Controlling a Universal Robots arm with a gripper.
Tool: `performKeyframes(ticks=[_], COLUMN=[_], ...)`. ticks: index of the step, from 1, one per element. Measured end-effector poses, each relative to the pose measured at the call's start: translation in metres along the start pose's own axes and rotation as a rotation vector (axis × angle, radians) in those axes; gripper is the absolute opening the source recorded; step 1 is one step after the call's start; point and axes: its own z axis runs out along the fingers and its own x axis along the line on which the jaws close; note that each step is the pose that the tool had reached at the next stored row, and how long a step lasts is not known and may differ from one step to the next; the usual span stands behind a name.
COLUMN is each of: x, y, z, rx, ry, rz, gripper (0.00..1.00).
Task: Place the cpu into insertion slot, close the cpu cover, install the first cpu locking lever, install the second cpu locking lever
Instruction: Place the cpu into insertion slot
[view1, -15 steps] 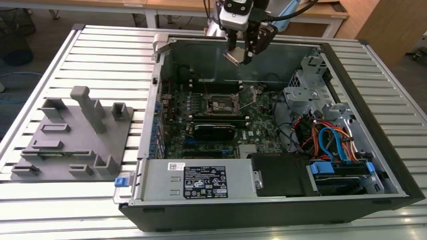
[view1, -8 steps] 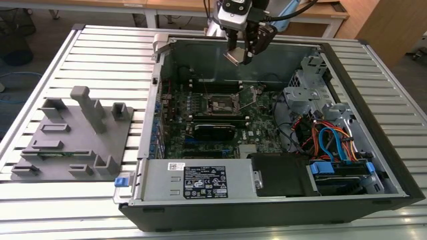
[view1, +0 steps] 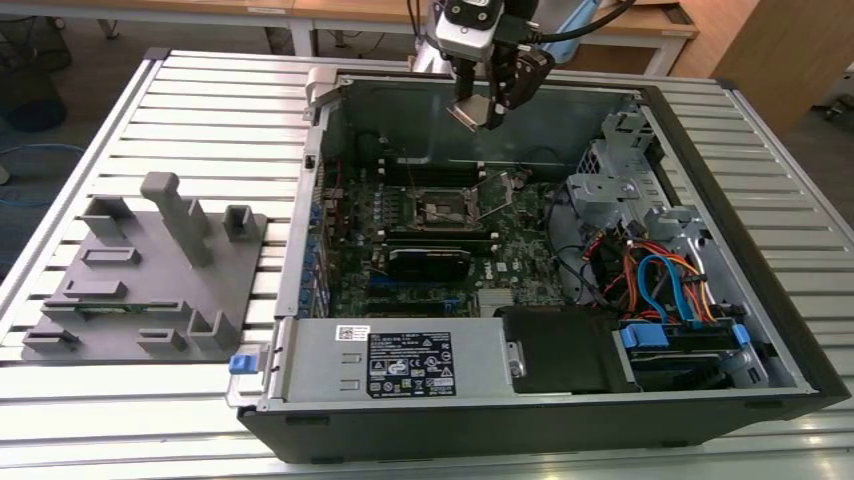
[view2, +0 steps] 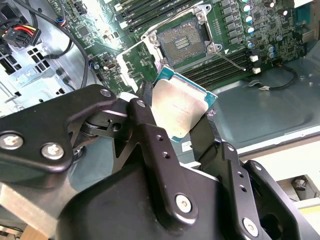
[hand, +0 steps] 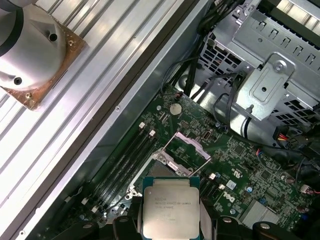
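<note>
While the claw (view1: 478, 113) hangs over the open computer case (view1: 534, 435), we see it clamped on the chip (view2: 182, 107). Its black fingers (view2: 145, 120) press on two opposite edges. The chip's dull silver top faces the second wrist camera, and its green edge shows along one side. It is tilted, held in the air and touching nothing but the fingers.

In the exterior view we find the socket (view1: 447, 208) near the middle of the green board. The claw and chip sit toward twelve o'clock from it, well clear of the board and close to the case's far wall. The socket is bare, with its dark centre and silver rim uncovered.

We see the cover (hand: 194, 146) swung up on its hinge in the first wrist view, a thin silver frame standing off the socket. A locking lever (view2: 231, 60) angles away from the socket over the long black memory slots (view2: 220, 72).

From the socket in the exterior view, a black card (view1: 427, 262) lies just toward six o'clock. The labelled grey metal box (view1: 400, 362) sits farther the same way. A bundle of blue and orange cables (view1: 661, 285) lies toward four o'clock.

The case rests on a slatted table (view1: 214, 90). A grey fixture block (view1: 147, 290) stands at nine o'clock from the case, well apart from the claw.
</note>
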Motion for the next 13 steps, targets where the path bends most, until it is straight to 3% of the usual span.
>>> performKeyframes(ticks=[6,13], x=[0.0,0.0], y=[0.0,0.0], z=[0.0,0.0], rx=[-0.0001,-0.0008], ry=[-0.0003,-0.0037], rz=[0.003,0.042], gripper=[0.54,0.54])
